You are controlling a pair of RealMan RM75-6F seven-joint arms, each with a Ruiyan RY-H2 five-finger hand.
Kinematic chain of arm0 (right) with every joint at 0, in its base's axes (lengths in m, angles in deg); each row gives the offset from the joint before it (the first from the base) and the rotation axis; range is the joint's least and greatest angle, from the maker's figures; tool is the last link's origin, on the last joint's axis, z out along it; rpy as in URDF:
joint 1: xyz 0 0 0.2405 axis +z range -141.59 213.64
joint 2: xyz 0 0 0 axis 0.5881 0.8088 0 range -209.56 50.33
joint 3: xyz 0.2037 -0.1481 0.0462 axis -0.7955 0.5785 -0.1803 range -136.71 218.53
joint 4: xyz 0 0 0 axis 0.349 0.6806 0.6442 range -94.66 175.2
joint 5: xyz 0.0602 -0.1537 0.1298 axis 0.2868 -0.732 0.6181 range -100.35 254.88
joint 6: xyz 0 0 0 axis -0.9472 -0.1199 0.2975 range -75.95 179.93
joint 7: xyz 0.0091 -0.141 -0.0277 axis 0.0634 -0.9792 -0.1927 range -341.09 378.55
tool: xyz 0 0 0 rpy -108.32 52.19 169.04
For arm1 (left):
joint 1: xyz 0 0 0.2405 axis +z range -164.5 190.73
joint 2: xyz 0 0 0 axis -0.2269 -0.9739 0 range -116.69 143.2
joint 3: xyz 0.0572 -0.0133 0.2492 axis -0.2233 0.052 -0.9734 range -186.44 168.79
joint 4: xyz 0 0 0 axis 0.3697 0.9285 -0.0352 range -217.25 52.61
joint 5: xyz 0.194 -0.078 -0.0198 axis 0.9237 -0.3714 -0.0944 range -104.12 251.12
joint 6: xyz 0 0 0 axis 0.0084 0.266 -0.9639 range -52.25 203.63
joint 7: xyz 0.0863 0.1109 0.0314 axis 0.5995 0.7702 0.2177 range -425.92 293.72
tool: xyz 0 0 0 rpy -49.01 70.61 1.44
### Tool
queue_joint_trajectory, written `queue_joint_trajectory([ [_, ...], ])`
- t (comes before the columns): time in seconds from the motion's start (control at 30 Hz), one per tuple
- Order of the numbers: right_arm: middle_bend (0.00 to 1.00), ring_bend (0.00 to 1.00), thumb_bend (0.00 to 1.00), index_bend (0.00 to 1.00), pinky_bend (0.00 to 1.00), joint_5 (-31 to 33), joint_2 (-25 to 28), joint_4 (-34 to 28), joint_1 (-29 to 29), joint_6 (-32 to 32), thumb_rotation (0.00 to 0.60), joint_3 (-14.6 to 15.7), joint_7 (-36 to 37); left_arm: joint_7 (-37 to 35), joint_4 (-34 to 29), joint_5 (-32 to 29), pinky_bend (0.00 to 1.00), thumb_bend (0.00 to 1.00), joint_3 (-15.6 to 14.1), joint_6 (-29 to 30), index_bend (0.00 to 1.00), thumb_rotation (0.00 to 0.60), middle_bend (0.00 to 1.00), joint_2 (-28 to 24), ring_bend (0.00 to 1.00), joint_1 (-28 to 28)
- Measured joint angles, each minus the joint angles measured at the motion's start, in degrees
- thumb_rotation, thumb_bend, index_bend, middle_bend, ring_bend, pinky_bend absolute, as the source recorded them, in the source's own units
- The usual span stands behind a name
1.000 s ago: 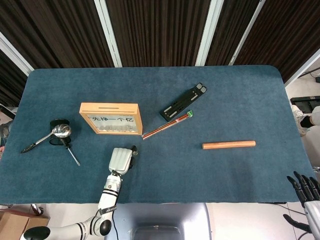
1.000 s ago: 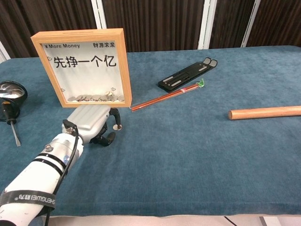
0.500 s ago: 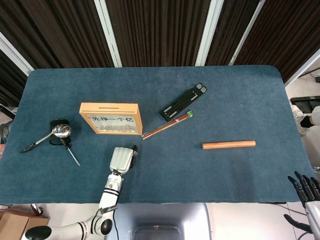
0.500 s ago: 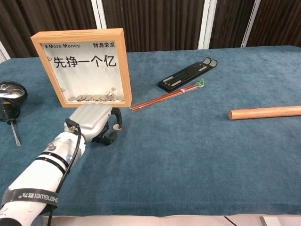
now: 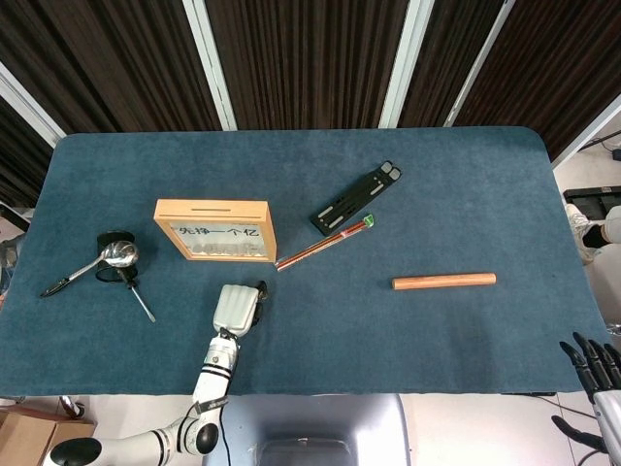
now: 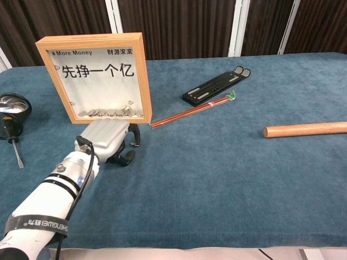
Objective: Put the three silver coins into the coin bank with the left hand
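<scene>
Coin bank [image 6: 95,76], a wooden frame with a clear front, stands upright on the blue table [image 5: 437,194]; silver coins [image 6: 108,112] lie heaped along its bottom. Left hand [image 6: 105,141] rests knuckles-up just in front of the bank, fingers curled under; whether it holds anything cannot be told. Right hand [image 5: 594,374] hangs past the table's near right corner, fingers apart, holding nothing.

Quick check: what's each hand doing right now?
Left hand: fingers curled down on the table in front of the coin bank; contents cannot be told.
Right hand: off the table, fingers apart, holding nothing.
</scene>
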Motion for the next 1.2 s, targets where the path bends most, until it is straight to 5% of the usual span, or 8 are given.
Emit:
queue_joint_trajectory([
  [0.23,0.00,0.00,0.22,0.00,0.00,-0.04,0.01,0.05,-0.03,-0.07,0.600,-0.01,0.04,-0.70,0.68,0.26,1.00,0.43,0.03,0.10,0.53,0.600,1.00,0.14,1.00,-0.08],
  [1.2,0.00,0.00,0.22,0.00,0.00,0.12,-0.11,-0.04,-0.08,0.16,0.600,-0.02,-0.44,-2.83,1.48,1.75,1.00,0.43,0.13,0.82,0.57,0.600,1.00,-0.26,1.00,-0.24],
])
